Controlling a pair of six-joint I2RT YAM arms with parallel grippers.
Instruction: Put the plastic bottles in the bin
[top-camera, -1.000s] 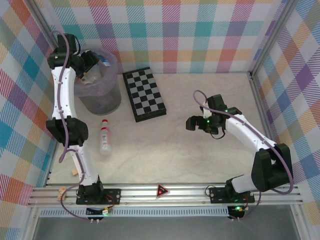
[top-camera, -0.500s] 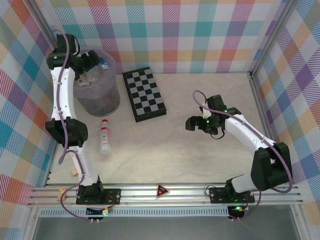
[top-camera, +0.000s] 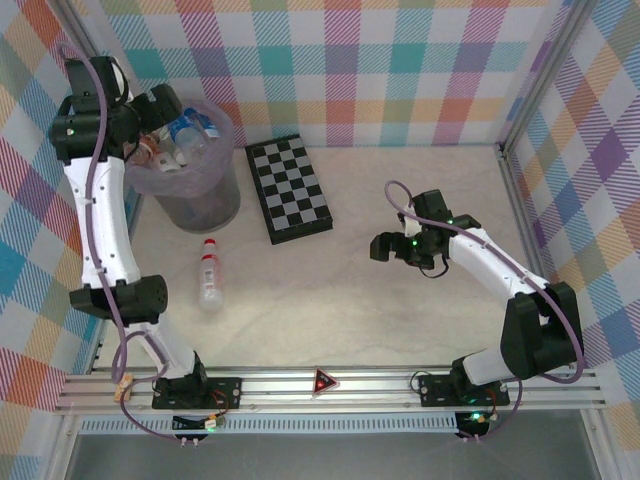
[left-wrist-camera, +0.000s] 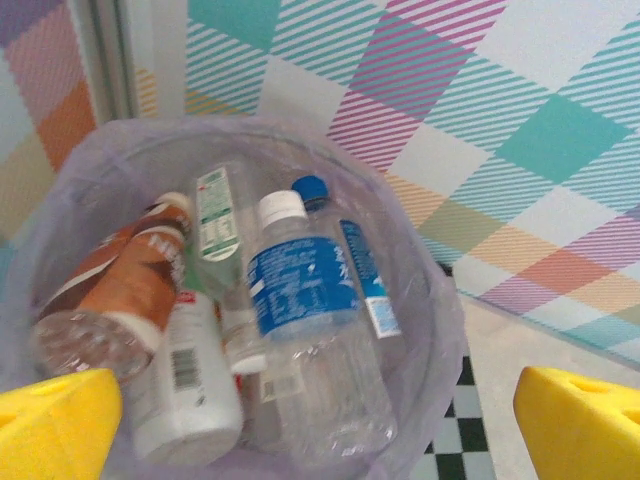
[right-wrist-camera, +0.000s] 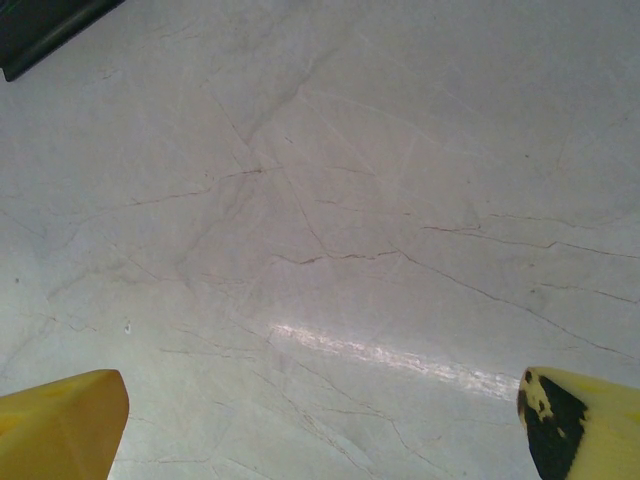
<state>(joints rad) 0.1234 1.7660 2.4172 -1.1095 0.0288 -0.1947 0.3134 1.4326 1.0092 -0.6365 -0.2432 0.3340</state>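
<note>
The bin, grey with a lilac liner, stands at the far left. It holds several plastic bottles: a clear one with a blue label, a blue-capped one, a brown-orange one, a white one and a clear green-labelled one. My left gripper hovers open over the bin's left side, holding nothing. One clear bottle with a red label lies on the table below the bin. My right gripper hangs open over bare table at centre right.
A black-and-white chequered board lies right of the bin; its dark corner shows in the right wrist view. Plaid walls close in the left, back and right sides. A small wooden bit sits near the left arm's base.
My left gripper opened wide and the arm rose higher over the bin, uncovering the bottles inside. The right arm and the bottle on the table stayed put.
</note>
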